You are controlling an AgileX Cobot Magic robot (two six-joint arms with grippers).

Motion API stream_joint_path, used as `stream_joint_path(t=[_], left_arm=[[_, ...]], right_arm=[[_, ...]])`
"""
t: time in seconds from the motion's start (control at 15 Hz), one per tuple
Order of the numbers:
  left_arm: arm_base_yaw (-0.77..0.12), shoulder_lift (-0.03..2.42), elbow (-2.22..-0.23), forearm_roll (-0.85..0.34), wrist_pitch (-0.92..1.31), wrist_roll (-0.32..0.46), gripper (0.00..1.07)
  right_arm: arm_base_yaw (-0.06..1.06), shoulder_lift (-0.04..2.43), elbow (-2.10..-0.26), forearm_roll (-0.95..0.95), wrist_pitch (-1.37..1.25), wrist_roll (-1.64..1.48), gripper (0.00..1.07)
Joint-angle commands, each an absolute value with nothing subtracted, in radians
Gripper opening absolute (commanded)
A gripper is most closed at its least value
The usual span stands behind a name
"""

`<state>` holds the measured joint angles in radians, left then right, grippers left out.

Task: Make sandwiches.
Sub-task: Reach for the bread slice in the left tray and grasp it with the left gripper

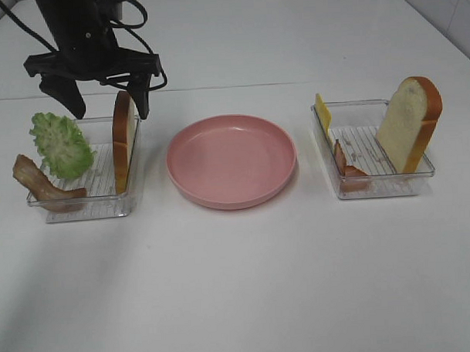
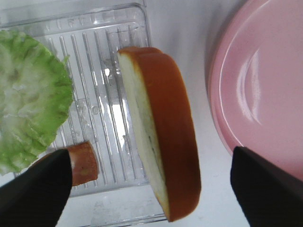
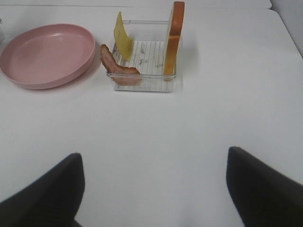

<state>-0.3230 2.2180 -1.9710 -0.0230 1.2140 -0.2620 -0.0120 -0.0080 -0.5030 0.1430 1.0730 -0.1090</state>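
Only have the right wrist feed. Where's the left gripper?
Observer: The left gripper hangs open over the left tray, with one jaw on each side of an upright bread slice, not touching it.
Operator: What else is in that tray?
Observer: A lettuce leaf, and a bacon strip propped on the tray's left edge.
Operator: How is the bread sitting?
Observer: It stands on edge along the tray wall nearest the plate.
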Motion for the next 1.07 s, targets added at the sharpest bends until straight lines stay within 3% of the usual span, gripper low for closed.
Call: stream_joint_path(t=[0.07,0.6,0.87,1.07], left_arm=[[-0.325,2.236,-1.976,-0.022,1.198,-0.272,0.84],[-0.325,2.265,-1.976,-0.024,1.118,-0.272,0.61],[-0.325,2.265,-1.976,-0.011,1.118,-0.268,0.23],[-0.325,2.263,-1.976,-0.018,1.136,-0.268,0.02]], right_arm=[[-0.012,-0.017,-0.504,0.140,1.063,-0.112,0.78],[-0.012,-0.017,-0.504,0.140,1.063,-0.112,0.78],[-0.012,-0.017,-0.504,0.140,1.063,-0.112,0.78],[-0.012,-0.017,-0.504,0.140,1.063,-0.112,0.78]])
